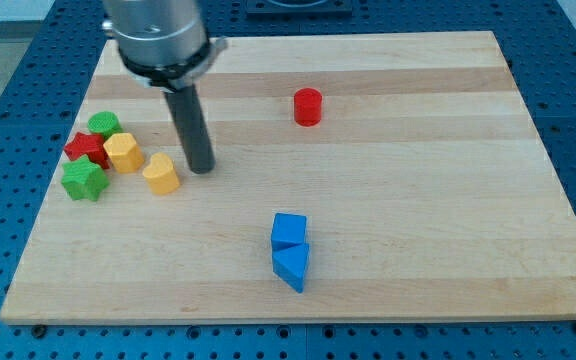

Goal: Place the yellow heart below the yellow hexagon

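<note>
The yellow heart (161, 173) lies on the wooden board at the view's left. The yellow hexagon (123, 152) sits just up and left of it, a small gap between them. My tip (201, 169) is on the board right beside the heart, on its right side, at about the same height in the view. The dark rod rises from it toward the view's top.
A green cylinder-like block (104, 125), a red star (86, 148) and a green star (84, 180) cluster left of the hexagon. A red cylinder (308, 106) stands at upper centre. A blue cube (289, 229) and blue triangle (291, 266) sit at lower centre.
</note>
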Controlling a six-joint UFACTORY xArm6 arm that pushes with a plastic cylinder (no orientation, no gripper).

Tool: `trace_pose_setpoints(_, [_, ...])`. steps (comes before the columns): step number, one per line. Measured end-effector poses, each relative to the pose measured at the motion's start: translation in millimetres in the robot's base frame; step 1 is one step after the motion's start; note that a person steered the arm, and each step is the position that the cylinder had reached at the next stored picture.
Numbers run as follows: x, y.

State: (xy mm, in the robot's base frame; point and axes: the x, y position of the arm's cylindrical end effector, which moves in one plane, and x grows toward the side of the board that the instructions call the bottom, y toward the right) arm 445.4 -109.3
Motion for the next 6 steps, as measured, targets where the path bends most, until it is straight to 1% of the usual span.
trace_pose_setpoints(1, [6.1,-0.4])
trace_pose_setpoints(2, [6.0,-36.5])
trace_pose_setpoints(5, [14.3,-57.4])
trace_pose_setpoints(6, [24.3,-59.6])
